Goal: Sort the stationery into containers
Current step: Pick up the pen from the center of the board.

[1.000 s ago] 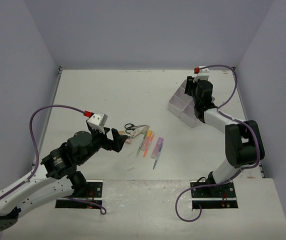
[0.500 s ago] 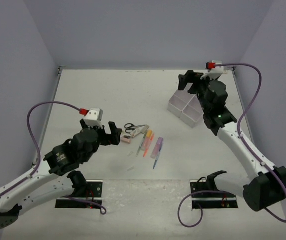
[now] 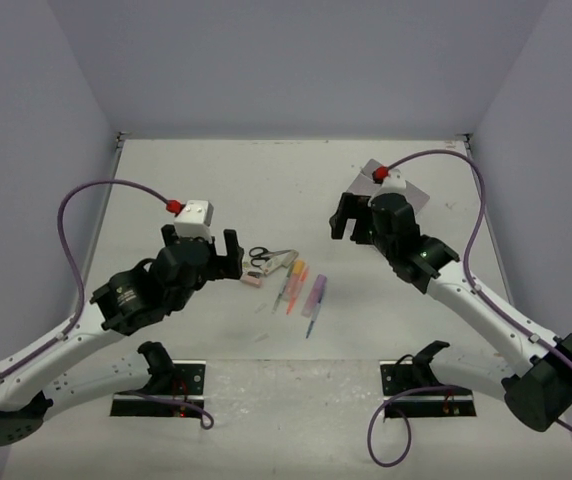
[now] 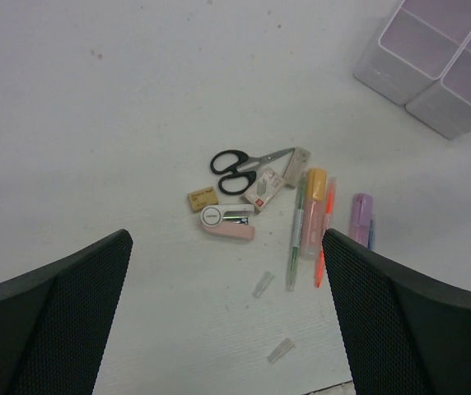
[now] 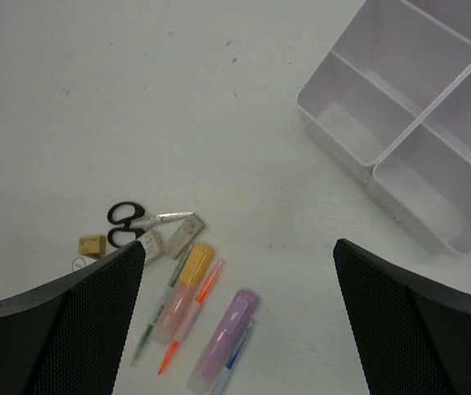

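The stationery lies in a loose group mid-table: black-handled scissors [image 3: 263,255] [image 4: 240,169] [image 5: 137,218], a pink stapler-like piece [image 4: 227,222], small erasers [image 4: 267,188], an orange-capped pink marker [image 4: 312,210] [image 5: 184,292], thin pens [image 4: 295,239] and a purple marker [image 4: 360,218] [image 5: 223,337]. The white four-compartment box [image 3: 416,195] [image 4: 441,70] [image 5: 421,123] stands at the back right, empty. My left gripper [image 3: 221,255] [image 4: 227,313] hangs open and empty above the near-left side of the group. My right gripper [image 3: 351,215] [image 5: 235,329] is open and empty, high between the box and the markers.
Two small clear plastic pieces [image 4: 263,284] [image 4: 281,350] lie on the table nearer than the pens. A small tan block [image 4: 203,197] [image 5: 92,244] sits left of the scissors. In the top view my right arm covers most of the box.
My right gripper has swung away from the box, leftward and toward the stationery. My left gripper has shifted only a little and stays well above the pink piece, which still lies on the table.
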